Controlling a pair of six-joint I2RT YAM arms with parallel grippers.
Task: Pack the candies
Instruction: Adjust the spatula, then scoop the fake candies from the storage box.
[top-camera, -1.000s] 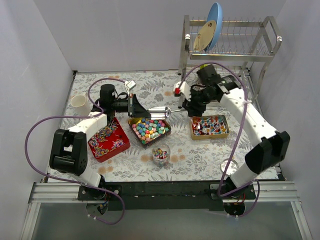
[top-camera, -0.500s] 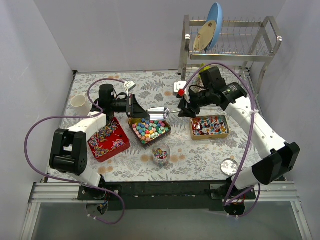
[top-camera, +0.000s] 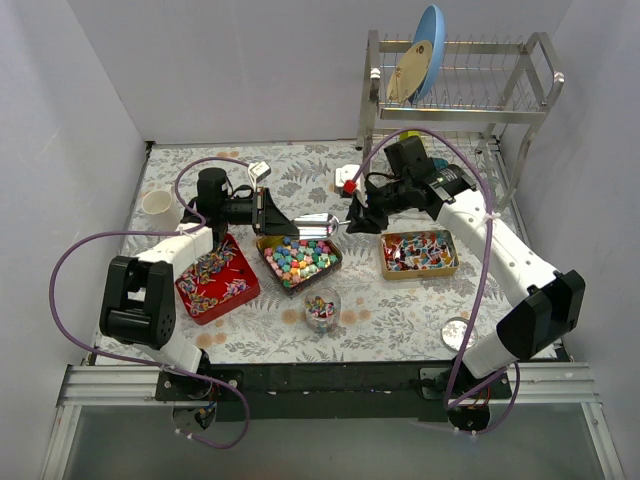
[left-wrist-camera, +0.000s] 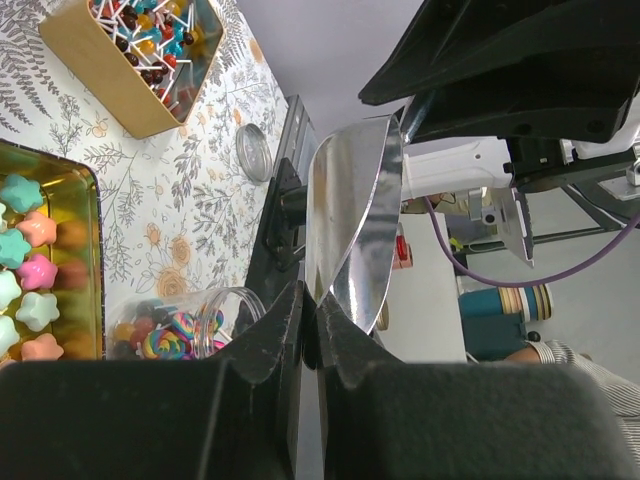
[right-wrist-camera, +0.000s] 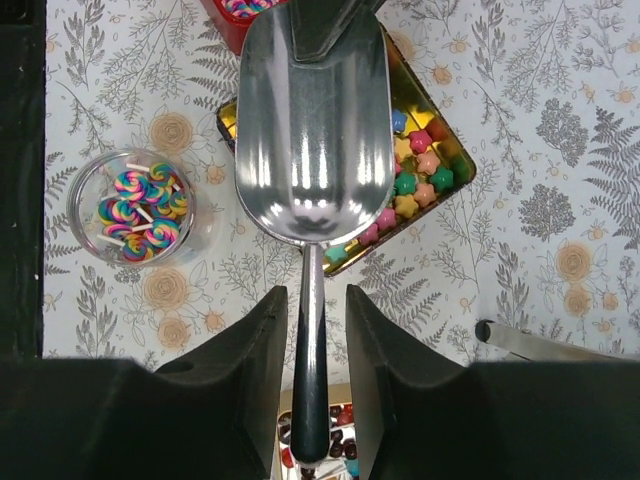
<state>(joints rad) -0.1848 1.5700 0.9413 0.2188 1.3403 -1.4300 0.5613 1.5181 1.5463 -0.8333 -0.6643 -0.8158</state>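
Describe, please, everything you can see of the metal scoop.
The scoop looks like polished, mirror-like metal: a deep rounded bowl, open at the front, and a thin straight handle. The bowl faces up and is empty. The scoop is held in the air above the gold tin of star-shaped sweets. The left gripper is shut on the bowl's front edge. The right gripper straddles the handle, open, with a gap on each side.

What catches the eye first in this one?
A shiny metal scoop hangs over the middle tin of pastel star candies, its bowl pinched by the left gripper while the right gripper straddles its handle. More candies fill a red tin at left and a brass tin at right.
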